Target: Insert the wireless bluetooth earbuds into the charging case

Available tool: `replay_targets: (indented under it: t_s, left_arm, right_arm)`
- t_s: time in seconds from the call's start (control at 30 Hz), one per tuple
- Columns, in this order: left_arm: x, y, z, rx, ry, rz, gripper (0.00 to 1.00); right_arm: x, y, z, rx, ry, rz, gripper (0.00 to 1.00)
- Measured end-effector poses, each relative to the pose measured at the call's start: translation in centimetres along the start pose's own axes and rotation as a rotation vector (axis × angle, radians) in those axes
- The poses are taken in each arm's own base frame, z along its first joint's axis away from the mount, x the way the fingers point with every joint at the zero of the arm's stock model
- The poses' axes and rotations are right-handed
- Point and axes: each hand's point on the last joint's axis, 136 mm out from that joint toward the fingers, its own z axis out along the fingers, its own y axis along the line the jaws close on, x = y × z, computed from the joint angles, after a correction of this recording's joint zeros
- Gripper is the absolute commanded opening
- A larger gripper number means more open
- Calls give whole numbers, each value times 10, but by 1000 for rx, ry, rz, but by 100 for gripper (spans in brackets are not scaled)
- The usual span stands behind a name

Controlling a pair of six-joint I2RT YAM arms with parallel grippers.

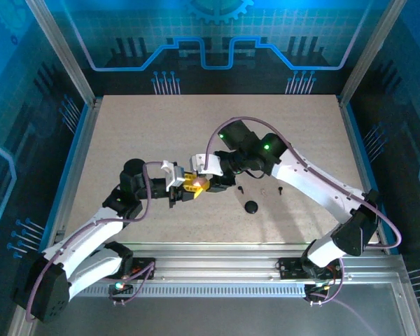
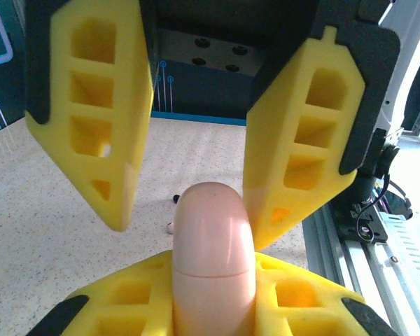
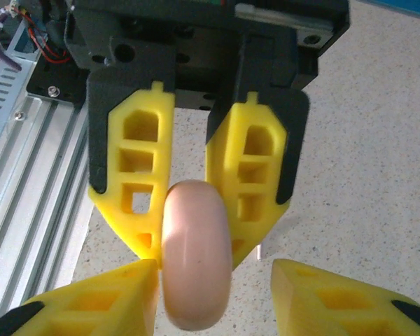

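The pink charging case (image 2: 213, 266) is closed, its seam showing, and is held edge-up above the table. My left gripper (image 2: 213, 297) is shut on it from both flat sides. My right gripper (image 3: 215, 274) faces it, open: one finger touches the case (image 3: 196, 259) and the other stands well apart. In the top view the two grippers meet at mid-table, left gripper (image 1: 184, 187) against right gripper (image 1: 201, 183). On the table below lie a tiny pale earbud (image 2: 169, 226) and a black earbud (image 2: 176, 199). Two black earbuds (image 1: 241, 189) (image 1: 281, 189) lie to the right.
A round black puck (image 1: 250, 206) sits on the speckled table (image 1: 161, 133) just right of the grippers, nearer the front. An aluminium rail (image 1: 231, 269) runs along the near edge, and frame posts stand at the table's sides.
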Motion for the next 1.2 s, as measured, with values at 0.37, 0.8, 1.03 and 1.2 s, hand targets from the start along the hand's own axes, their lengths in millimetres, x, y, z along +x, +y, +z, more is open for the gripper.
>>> replay_targets:
  t_s: [0.37,0.8,1.03,1.2]
  left_arm:
    - [-3,4,0,-21,-3,8,17]
    - [-4,0,-2,-16,1,2,17]
    - [-3,15,-3,-109,-27,-49,15]
    - [15,29,-10,-235,-46,-140,14]
  right_arm:
    - [0,-11,-11,50,-15,35,46]
    - [-1,-44,-39,203,-71,70,46]
    - [-3,-42,-45,219,-105,143,46]
    - [0,-39,-46,222,-112,233,45]
